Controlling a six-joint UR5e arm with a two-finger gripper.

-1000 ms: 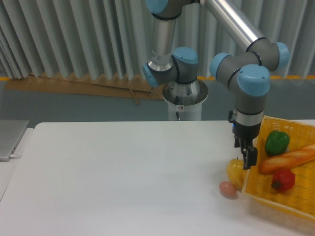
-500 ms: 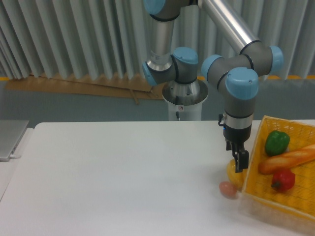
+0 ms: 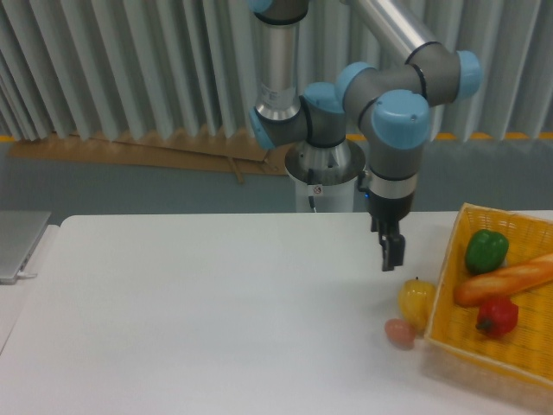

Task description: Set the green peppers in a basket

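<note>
The green pepper (image 3: 486,251) lies inside the yellow woven basket (image 3: 526,354) at the table's right edge, in its back left part. My gripper (image 3: 392,258) hangs above the white table, left of the basket and clear of it. It points down with nothing held. Seen from the side, its fingers look close together, and I cannot tell whether they are open or shut.
In the basket there are also a long bread loaf (image 3: 505,281) and a red pepper (image 3: 497,316). A yellow pepper (image 3: 416,300) and a small pinkish egg-shaped thing (image 3: 399,333) lie on the table against the basket's left side. A laptop corner (image 3: 17,242) is at far left.
The arm has swung left and up, away from the basket's left edge. The green pepper stays in the basket, unmoved.
</note>
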